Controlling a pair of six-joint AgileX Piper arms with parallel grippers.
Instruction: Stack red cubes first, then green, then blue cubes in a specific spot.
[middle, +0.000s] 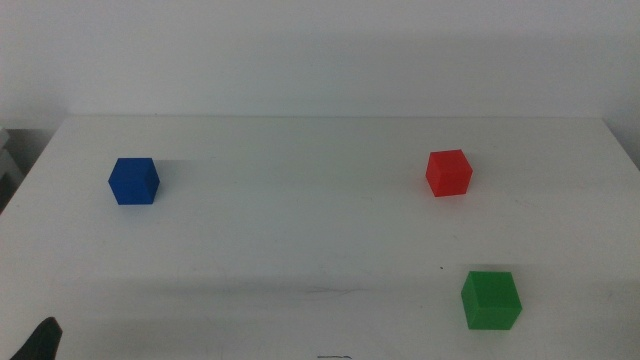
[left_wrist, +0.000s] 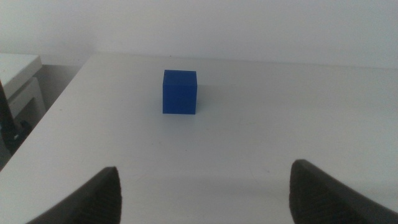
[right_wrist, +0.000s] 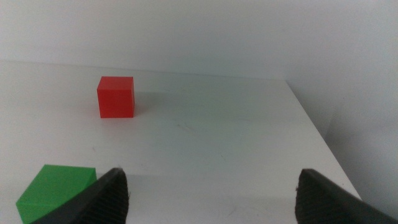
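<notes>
Surface: plain white table (middle: 320, 240), matte, set against a pale wall; no outline or marker shows the stacking spot, so it cannot be placed from these views.
Red cube: red cube (middle: 448, 172) standing alone on the table's right half, towards the far side, well apart from the others.
Green cube: green cube (middle: 491, 299) on the right near the front edge, nearer the camera than the red one, not touching it.
Blue cube: blue cube (middle: 134, 181) alone on the far left, well apart from both.
Left gripper: left gripper (left_wrist: 205, 193) waiting raised at the front left, jaws spread wide, nothing between them; the blue cube lies ahead of it (only a dark tip shows at the bottom left corner of the middle view).
Right gripper: right gripper (right_wrist: 211, 196) out of the middle view, jaws likewise spread wide and holding nothing; the red cube is ahead and the green cube just beside one jaw.
Stage, as judged: no cube stacked yet; red is due first.
Risk one: a jaw reaching for red may clip the green cube close by and shove it aside.
Risk two: with no marked spot, red may be set somewhere awkward for the left arm's later blue delivery.
Risk three: small sharp-edged cubes set off-centre could topple the stack (more likely at the third tier).
Markings: no brand, label or writing legible on any cube or on the table.
</notes>
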